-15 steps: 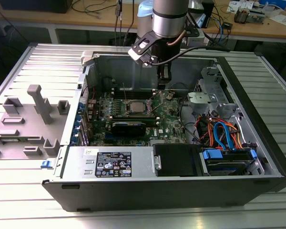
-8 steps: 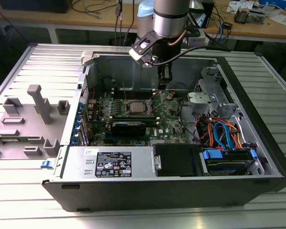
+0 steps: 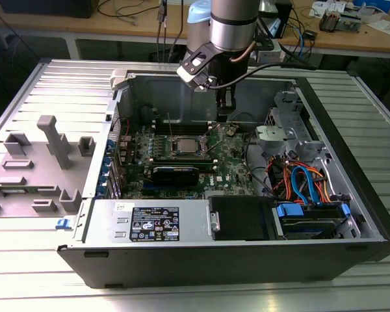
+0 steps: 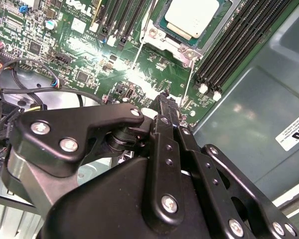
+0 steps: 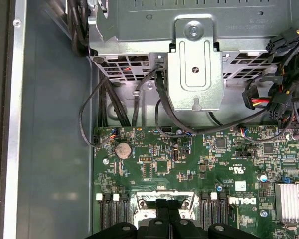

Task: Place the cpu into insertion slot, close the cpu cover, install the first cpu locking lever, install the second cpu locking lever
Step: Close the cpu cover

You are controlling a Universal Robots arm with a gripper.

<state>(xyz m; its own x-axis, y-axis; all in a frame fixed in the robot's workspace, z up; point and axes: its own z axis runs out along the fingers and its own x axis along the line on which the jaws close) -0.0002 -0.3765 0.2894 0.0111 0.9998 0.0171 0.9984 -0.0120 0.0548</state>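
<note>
The cpu (image 4: 192,16) shows its silver-grey top in the insertion slot (image 3: 184,145) on the green motherboard. The silvery cpu cover (image 4: 213,36) frames it; I cannot tell whether it lies fully flat. Two thin wire locking levers (image 4: 138,50) (image 4: 188,82) stand free beside the socket, and one lever (image 3: 171,129) points upward in the exterior view. My gripper (image 3: 225,118) hangs over the board on the exterior view's right of the socket, a little above it. Its black fingers (image 4: 162,112) are shut with nothing between them. In the first wrist view the gripper (image 5: 168,203) covers part of the socket frame (image 5: 139,204).
Black memory slots (image 4: 239,45) flank the socket. A long black card (image 3: 175,173) lies in front of it. A drive cage (image 5: 197,64) with bundled cables (image 3: 305,182) sits at the exterior view's right, and the power supply (image 3: 156,222) at the front. A grey fixture (image 3: 52,140) stands outside the case.
</note>
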